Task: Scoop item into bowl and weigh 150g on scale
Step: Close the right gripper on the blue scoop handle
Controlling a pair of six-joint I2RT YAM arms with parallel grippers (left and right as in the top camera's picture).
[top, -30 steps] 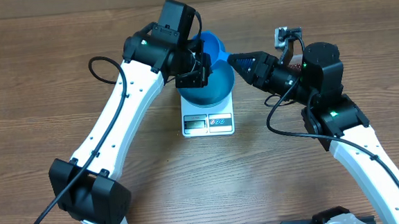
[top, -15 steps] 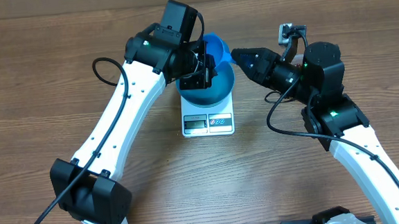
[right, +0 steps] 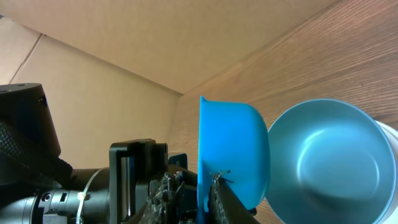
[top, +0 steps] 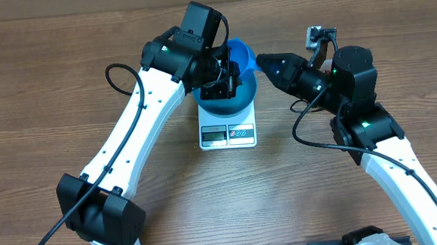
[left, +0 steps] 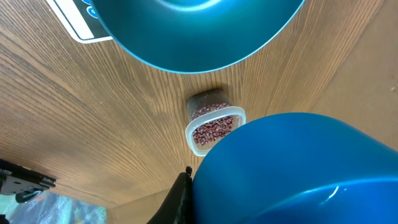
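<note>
The blue bowl (top: pixel 237 100) stands on the white scale (top: pixel 228 135); its inside (right: pixel 329 162) looks bare. Just above its far rim hangs a small blue scoop (top: pixel 239 54), tipped on edge, with my left gripper (top: pixel 223 75) shut on it; one black finger (left: pixel 181 199) presses its wall (left: pixel 298 168). My right gripper (top: pixel 259 60) reaches in from the right. Its jaws straddle the scoop's rim (right: pixel 201 143) narrowly, one finger on the outer wall, a small gap on the other side. The beans (left: pixel 212 129) lie in a clear tub on the table.
The clear tub (left: pixel 190 134) sits to the right of the bowl (left: pixel 193 31), hidden under my right arm in the overhead view. A cardboard wall (right: pixel 124 56) closes the back of the table. Both arm bases stand at the near edge.
My right gripper has shifted slightly and its jaws have narrowed. The left arm has shifted the scoop slightly to the right.
</note>
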